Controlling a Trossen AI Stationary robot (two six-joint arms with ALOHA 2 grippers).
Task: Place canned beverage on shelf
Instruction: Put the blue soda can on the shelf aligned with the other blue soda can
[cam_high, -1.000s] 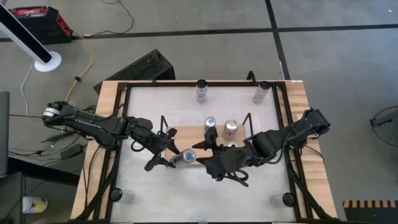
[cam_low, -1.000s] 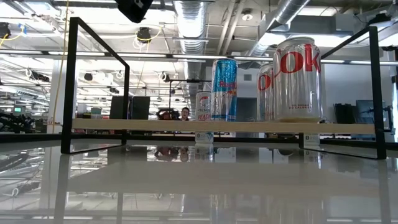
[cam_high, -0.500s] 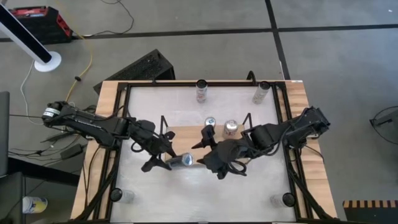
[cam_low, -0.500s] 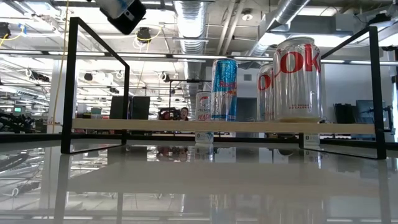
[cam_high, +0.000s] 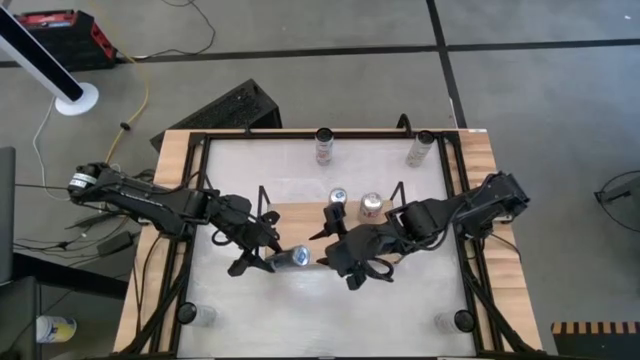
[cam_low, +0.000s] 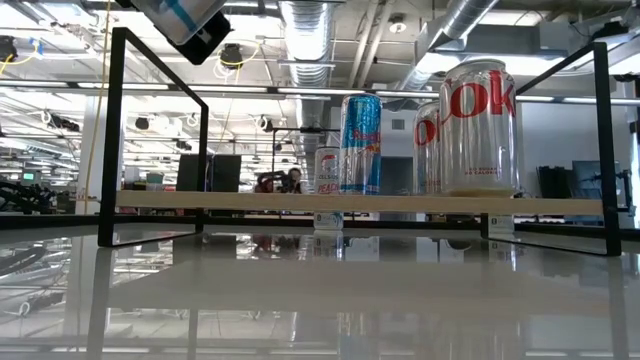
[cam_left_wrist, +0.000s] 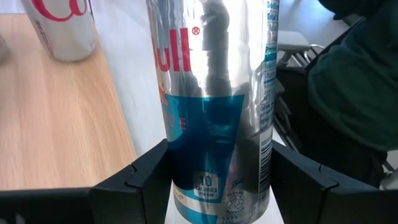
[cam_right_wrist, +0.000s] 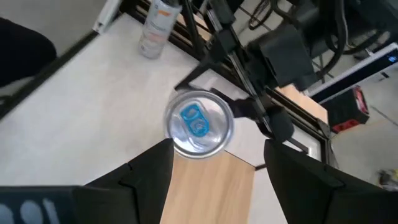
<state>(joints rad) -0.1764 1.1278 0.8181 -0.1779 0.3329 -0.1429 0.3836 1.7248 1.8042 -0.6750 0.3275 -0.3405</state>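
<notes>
My left gripper (cam_high: 258, 255) is shut on a silver and blue can (cam_high: 293, 258), held above the table just near of the shelf. The can also shows at the low view's top left (cam_low: 180, 18). The shelf (cam_high: 300, 215) is a light wooden board with black wire frame ends. One blue and silver can (cam_low: 361, 143) and two silver and red cans (cam_low: 478, 125) stand on it. My right gripper (cam_high: 326, 256) is open. It faces the held can's lid (cam_right_wrist: 199, 124) from the right, a short way off. My left gripper pinches the can's side wall near its bottom end (cam_left_wrist: 180, 183) between its two fingers (cam_left_wrist: 146, 177). The fingers slant down from the table's left. The can is lifted clear and is tilted, its lid up and toward the table's right.
A black frame (cam_high: 200, 180) runs round the table top. Two cans stand at the far edge (cam_high: 324, 145) (cam_high: 420, 150). Small containers stand at the near corners (cam_high: 205, 315) (cam_high: 445, 320). The shelf's left half (cam_low: 200, 201) is bare board.
The held can has tipped from lid-up toward level and has come lower into the low view's top left. My right gripper has turned a little, still beside the can's lid end.
</notes>
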